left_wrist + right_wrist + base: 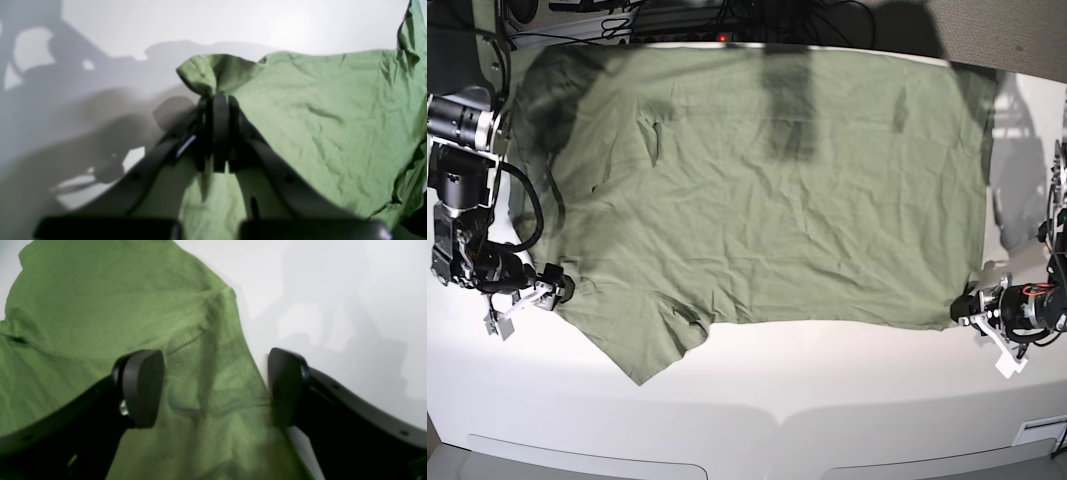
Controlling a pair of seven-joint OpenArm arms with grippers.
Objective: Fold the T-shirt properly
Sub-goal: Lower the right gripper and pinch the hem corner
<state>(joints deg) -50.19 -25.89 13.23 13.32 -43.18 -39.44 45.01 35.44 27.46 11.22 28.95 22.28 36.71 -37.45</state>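
Wrinkled green T-shirt [767, 190] lies spread flat.

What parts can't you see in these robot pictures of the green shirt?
- T-shirt: its far edge sits in dark shadow in the base view.
- Left gripper: the pinched cloth corner is hidden between the shut jaws, left wrist view.
- Right gripper: blurred cloth; whether the open fingers touch it is unclear, right wrist view.
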